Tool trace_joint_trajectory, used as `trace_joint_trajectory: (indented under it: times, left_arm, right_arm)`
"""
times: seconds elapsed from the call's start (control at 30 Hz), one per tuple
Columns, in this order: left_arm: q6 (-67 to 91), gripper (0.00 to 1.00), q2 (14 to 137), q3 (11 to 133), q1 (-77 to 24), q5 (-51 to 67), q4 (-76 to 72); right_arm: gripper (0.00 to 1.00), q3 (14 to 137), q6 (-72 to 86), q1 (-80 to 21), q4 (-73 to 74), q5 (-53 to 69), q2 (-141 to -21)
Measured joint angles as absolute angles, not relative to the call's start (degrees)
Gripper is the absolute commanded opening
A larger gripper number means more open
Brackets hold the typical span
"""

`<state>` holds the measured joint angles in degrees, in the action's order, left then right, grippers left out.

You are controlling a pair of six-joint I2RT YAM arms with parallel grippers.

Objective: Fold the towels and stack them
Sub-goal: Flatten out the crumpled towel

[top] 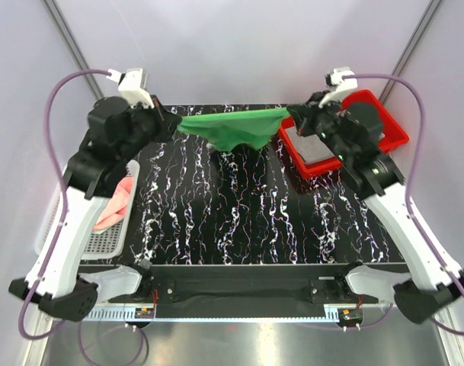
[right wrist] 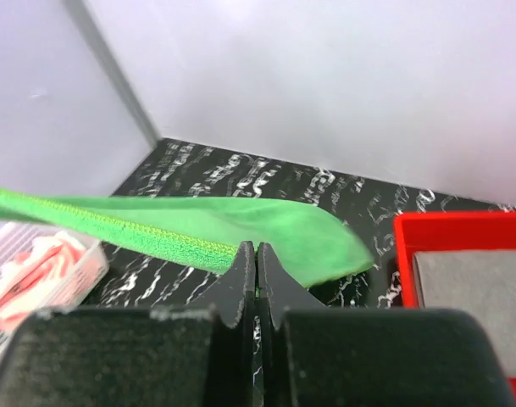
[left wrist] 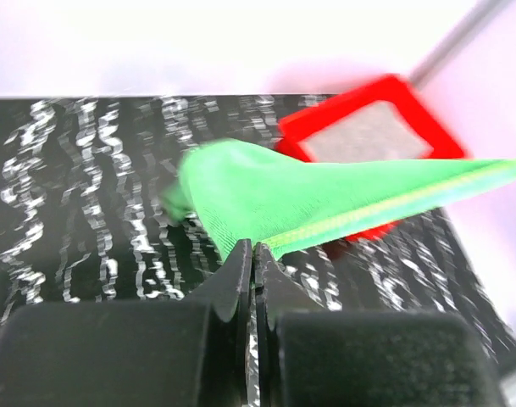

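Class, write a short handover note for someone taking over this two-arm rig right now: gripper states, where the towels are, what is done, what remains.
Left gripper: shut on one end of the green towel.
Right gripper: shut on the other end; the towel hangs stretched between them above the table.
Grey towel: lying flat in the red tray.
Pink towel: loose in the white basket.
Done: grey towel placed.
Left: fold the green towel, stack it, then handle the pink one. No fourth towel can be made out.
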<state>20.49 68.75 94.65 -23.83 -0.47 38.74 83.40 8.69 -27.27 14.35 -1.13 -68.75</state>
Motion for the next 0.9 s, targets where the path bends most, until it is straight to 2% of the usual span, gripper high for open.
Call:
trace_joint_trajectory:
  times: [0.23,0.5,0.7,0.9]
  left_arm:
    - [19.42,0.00,57.39,89.06,-26.20,7.44,38.59]
    - [20.82,0.00,51.33,89.69,-27.70,16.56,39.44]
    - [20.05,0.00,54.46,97.38,-27.79,16.08,40.51]
    - [16.40,0.00,65.84,100.86,-25.93,7.44,40.40]
  right_arm:
    - [0.00,75.72,7.35,-27.31,15.57,7.79,-54.54]
    - [0.00,75.83,9.06,-27.31,16.49,16.21,-44.51]
    - [0.00,79.35,6.90,-27.31,15.70,16.93,-47.66]
    - [0.00,80.79,-0.67,-27.00,11.68,12.91,-60.64]
